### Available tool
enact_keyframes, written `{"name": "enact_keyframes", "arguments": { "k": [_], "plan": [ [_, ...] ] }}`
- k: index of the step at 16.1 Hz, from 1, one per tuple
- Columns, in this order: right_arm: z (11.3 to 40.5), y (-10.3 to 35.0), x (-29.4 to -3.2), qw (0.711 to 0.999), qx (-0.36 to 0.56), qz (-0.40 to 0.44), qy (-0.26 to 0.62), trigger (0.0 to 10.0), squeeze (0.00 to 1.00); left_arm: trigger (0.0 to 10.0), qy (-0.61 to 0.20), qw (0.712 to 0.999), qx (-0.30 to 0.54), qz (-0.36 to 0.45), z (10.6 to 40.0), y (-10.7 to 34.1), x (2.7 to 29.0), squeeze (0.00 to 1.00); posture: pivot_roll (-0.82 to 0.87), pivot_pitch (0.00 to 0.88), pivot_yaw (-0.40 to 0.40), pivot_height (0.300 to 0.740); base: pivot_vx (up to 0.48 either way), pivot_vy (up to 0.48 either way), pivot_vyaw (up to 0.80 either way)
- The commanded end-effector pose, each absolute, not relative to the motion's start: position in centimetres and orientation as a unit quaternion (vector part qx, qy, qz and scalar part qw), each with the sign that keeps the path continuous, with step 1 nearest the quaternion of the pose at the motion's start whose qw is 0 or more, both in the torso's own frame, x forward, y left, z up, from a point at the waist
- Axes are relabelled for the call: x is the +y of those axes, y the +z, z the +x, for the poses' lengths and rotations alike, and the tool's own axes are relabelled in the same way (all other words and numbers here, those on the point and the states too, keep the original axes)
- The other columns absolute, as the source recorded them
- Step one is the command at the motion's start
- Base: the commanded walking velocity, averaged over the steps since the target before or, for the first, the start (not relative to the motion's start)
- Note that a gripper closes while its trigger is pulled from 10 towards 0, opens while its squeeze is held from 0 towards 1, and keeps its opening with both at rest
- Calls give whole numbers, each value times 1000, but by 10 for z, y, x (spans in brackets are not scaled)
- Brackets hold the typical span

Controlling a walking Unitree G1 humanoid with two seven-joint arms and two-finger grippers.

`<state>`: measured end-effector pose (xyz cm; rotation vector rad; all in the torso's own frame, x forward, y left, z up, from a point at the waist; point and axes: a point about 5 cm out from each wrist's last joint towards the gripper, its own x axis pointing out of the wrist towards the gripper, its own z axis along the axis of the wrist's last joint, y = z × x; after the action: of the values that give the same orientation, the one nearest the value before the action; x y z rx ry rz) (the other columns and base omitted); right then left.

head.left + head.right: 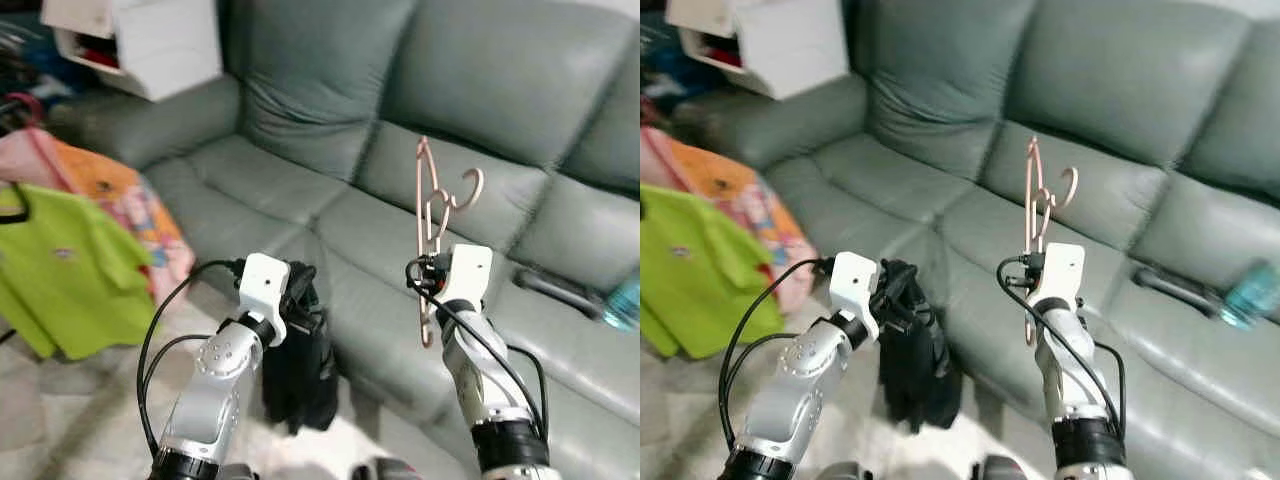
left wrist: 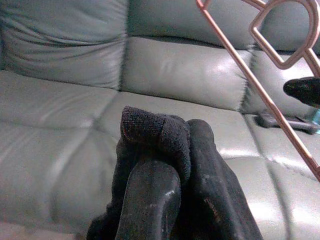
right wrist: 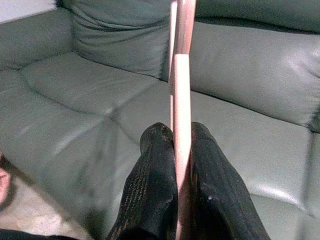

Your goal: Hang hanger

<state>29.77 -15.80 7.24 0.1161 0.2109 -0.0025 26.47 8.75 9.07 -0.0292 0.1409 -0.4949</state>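
The right gripper's (image 3: 176,150) fingers clench a rose-gold hanger (image 1: 433,215), held upright above the grey-green leather sofa (image 1: 300,190). The left gripper's (image 2: 167,150) fingers are wrapped in a black garment (image 1: 300,360), apparently grasping it, which dangles before the sofa's front. A lime-green shirt (image 1: 65,270) hangs at far left.
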Motion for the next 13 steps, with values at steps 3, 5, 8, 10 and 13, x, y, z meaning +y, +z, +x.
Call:
{"name": "enact_keyframes", "arguments": {
  "k": [3, 5, 8, 10, 13],
  "plan": [
    [300, 76, -151, 993, 99, 61, 10, 10000, 0, 10000, -239, 970, 50, -5, 268, 99, 92, 0, -26, 59, -19, 740, 166, 415, 0],
    [300, 75, -151, 993, 99, 61, 11, 10000, 0, 10000, -241, 969, 50, 1, 268, 98, 92, 0, -27, 58, -21, 740, 0, 0, 0],
    [300, 75, -150, 993, 101, 60, 12, 10000, 0, 10000, -281, 958, 55, 38, 267, 97, 91, 0, -24, 53, -22, 740, 0, 0, 0],
    [300, 74, -150, 993, 102, 60, 13, 10000, 0, 10000, -338, 936, 57, 85, 262, 96, 92, 0, -22, 48, -19, 740, 0, 0, 0],
    [299, 71, -153, 992, 110, 53, 21, 10000, 0, 10000, -451, 859, 69, 232, 262, 91, 108, 0, -18, 40, -21, 740, 0, 0, 0]
  ]
}}
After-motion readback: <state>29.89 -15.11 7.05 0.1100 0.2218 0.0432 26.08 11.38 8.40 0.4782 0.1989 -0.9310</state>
